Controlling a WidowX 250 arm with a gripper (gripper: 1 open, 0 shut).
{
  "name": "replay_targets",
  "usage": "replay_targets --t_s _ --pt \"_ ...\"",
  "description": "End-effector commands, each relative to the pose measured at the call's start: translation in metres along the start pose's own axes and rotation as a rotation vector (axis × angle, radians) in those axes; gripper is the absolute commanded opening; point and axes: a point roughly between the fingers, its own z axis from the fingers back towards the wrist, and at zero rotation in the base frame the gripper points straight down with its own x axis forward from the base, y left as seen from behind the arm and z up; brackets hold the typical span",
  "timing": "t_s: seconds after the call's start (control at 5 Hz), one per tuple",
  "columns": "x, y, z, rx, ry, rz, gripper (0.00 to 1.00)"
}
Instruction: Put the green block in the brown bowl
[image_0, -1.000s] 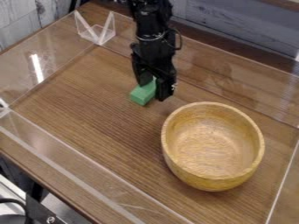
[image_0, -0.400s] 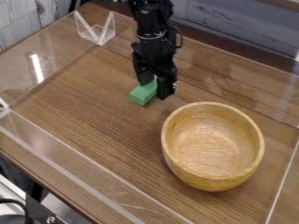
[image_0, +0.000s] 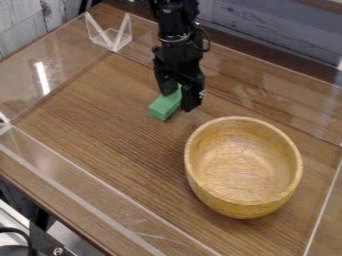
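**Open Fingers Straddle Green Block**

The black robot gripper (image_0: 177, 95) points down, its jaws spread wide around the small bright green rectangular block (image_0: 166, 104) lying on the wood-grain table (image_0: 94, 140). At the block's four o'clock, the round tan wooden bowl (image_0: 243, 166) holds nothing.

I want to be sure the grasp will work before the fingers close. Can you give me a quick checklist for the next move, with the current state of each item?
1. Gripper jaws open: ok.
2. Gripper pointing down at the green block: ok.
3. Block lying flat on the table: ok.
4. Block seated squarely between the fingers: cannot tell, the fingers hide its far end.
5. Brown bowl empty and upright, ready to receive: ok.
6. Path from block to bowl free of other things: ok.
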Motion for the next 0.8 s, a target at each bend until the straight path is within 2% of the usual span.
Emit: replay_targets --t_s 0.0,0.2,0.4,0.6 --pt "-0.02 0.021 -0.024 -0.029 0.068 0.053 1.0" --pt "-0.02 0.027 -0.012 -0.032 0.076 0.065 1.0" --pt "-0.021 0.024 -0.001 -0.038 0.079 0.068 0.0" --pt "-0.022 0.021 0.006 -0.046 0.084 0.076 0.0"
